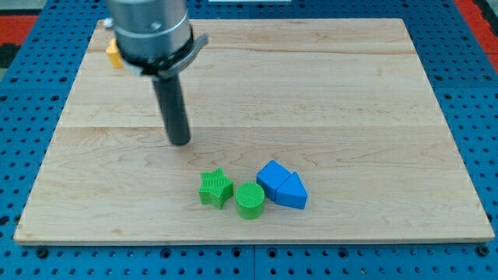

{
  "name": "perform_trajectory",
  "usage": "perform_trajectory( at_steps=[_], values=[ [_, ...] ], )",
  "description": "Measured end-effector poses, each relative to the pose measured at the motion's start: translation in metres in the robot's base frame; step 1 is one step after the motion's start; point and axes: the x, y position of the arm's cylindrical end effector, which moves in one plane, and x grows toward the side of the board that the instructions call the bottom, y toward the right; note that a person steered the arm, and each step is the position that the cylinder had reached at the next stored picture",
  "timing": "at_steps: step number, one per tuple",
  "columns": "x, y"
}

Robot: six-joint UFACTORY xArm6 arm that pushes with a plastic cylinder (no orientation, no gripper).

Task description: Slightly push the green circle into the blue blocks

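Observation:
A green circle [250, 200] lies near the view's bottom middle of the wooden board [350, 93]. Just to its right are two blue blocks touching each other: a blue cube [272, 176] and a blue triangular block [291, 192]. The green circle sits very close to them, with a narrow gap or light contact. A green star [215, 187] lies just left of the circle. My tip [180, 141] is up and to the left of the green star, apart from all the blocks.
A yellow block [114, 54] shows at the board's top left, partly hidden behind the arm's body. Blue pegboard surrounds the board on all sides.

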Motion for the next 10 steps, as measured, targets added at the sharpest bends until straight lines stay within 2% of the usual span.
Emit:
perform_trajectory(
  at_steps=[1, 4, 5, 6, 7, 9, 10],
  values=[
    [0.051, -0.015],
    [0.072, -0.008],
    [0.106, 0.019],
    [0.107, 0.101],
    [0.107, 0.120],
    [0.132, 0.097],
    [0.132, 0.122]
  ],
)
